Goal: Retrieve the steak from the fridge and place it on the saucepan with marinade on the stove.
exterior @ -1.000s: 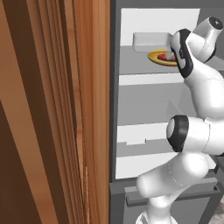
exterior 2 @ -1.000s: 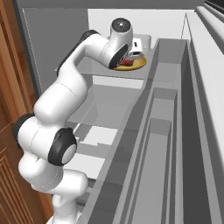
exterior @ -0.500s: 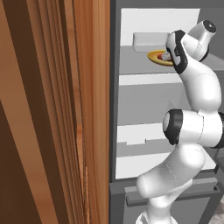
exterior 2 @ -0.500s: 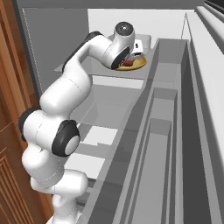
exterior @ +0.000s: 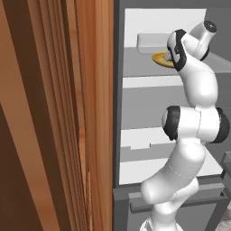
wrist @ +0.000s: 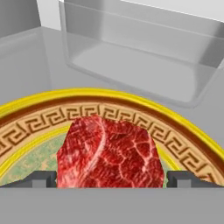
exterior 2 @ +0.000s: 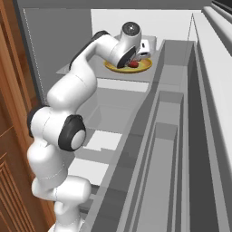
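End effector point(wrist: 112, 178) is spread wide open, one fingertip point(wrist: 41, 178) each side of the steak point(wrist: 110, 153), looks like not quite touching. Steak sits on a yellow plate point(wrist: 183, 127) on the fridge point(exterior 2: 59, 41) upper shelf point(exterior 2: 136, 77), clear container point(wrist: 140, 52) just behind it.

The steak point(wrist: 109, 151) lies on a yellow-rimmed plate point(wrist: 183, 127) on the upper fridge shelf point(exterior 2: 136, 77), with open plate surface to either side of it where the spread fingertips point(wrist: 41, 178) stand. Directly behind the plate, a clear container point(wrist: 140, 57) blocks passage deeper in. The open fridge door point(exterior 2: 181, 149) bounds the right side.
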Robot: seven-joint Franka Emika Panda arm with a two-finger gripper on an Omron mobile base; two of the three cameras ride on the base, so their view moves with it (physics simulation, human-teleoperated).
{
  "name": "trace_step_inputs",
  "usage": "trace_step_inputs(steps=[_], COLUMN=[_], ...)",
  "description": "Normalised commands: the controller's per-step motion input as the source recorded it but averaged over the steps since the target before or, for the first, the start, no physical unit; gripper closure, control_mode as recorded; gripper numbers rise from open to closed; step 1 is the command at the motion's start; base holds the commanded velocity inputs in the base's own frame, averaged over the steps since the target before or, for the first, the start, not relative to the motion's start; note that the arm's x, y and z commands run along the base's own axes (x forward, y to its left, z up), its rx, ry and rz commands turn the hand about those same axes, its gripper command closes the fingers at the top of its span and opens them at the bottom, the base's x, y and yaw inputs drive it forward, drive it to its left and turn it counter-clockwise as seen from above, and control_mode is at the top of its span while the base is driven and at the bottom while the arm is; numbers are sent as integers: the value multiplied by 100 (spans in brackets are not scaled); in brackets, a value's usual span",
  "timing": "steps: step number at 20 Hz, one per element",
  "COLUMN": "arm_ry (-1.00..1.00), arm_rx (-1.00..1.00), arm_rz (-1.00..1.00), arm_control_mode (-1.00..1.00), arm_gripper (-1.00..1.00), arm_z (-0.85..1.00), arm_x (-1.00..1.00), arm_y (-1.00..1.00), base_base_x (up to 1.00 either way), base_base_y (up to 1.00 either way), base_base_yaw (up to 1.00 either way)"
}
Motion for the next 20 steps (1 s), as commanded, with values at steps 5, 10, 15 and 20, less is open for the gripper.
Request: trace_step_inputs(steps=[5,10,15,20], arm_ry=[1,1,0,0], arm_rx=[-1,-4,-4,0], arm_rz=[0,0,0,0], arm_control_mode=[-100,-100,-100,-100], arm_gripper=[-100,-100,-100,100], arm_z=[-16,-47,-59,-56], arm_x=[21,5,0,-2], arm_y=[-6,-7,-10,-6], base_base_x=[0,0,0,0], base_base_y=[0,0,0,0], base_base_yaw=[0,0,0,0])
